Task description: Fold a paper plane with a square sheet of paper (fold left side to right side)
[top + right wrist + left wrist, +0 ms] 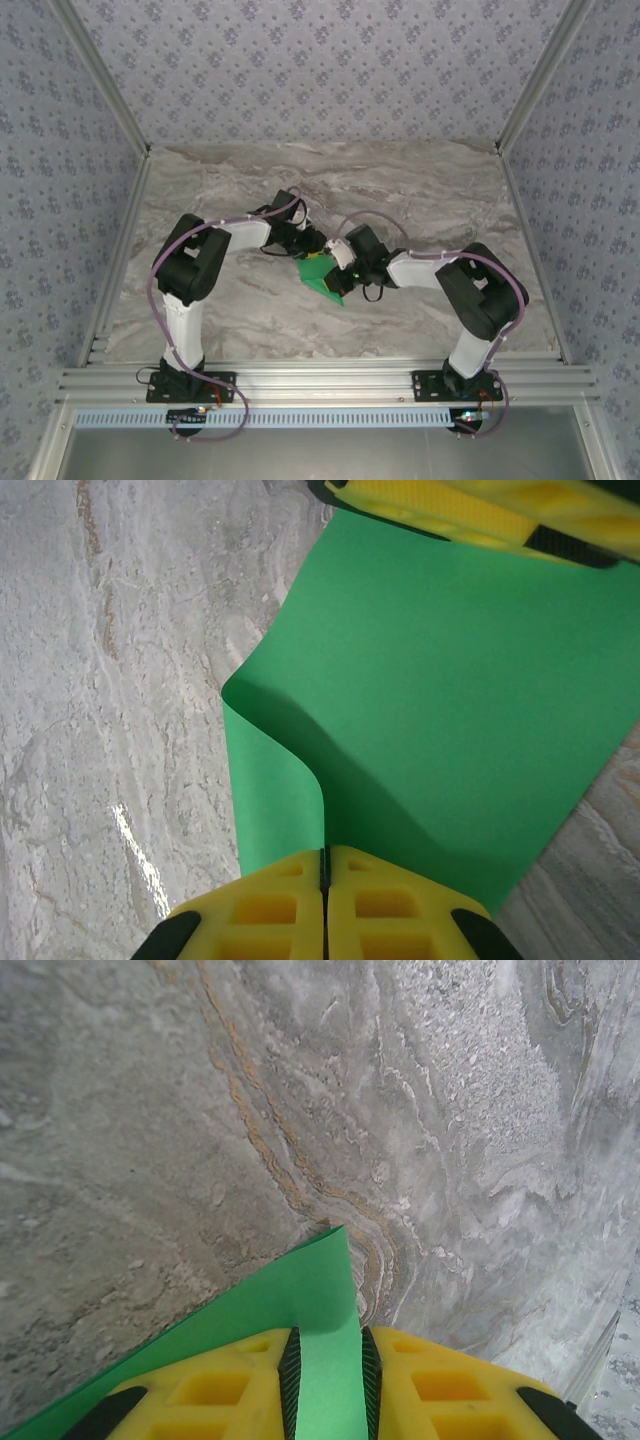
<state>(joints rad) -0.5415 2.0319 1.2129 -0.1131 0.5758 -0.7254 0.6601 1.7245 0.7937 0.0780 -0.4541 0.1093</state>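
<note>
The grey-veined marble table (430,200) takes up most of the overhead view, with patterned walls on three sides. The left arm (190,270) and the right arm (480,290) reach inward from their bases at the near edge, and their wrists meet close together near the middle of the table. The bright green square sheet of paper (325,280) lies between them, showing from above as a small pointed patch just in front of the two wrists. The right wrist view shows the sheet (450,700) resting partly on the marble, while its near part curls upward into a soft bend. The right gripper (324,852) has its yellow fingers pressed together and pinches that raised near edge at the seam. The left gripper's yellow fingers (430,505) sit at the far edge of the sheet. In the left wrist view, the left gripper (330,1338) has its jaws a narrow gap apart. A corner of the sheet (300,1300) shows through that gap and runs under the left finger; whether the pads touch the paper cannot be told.
</note>
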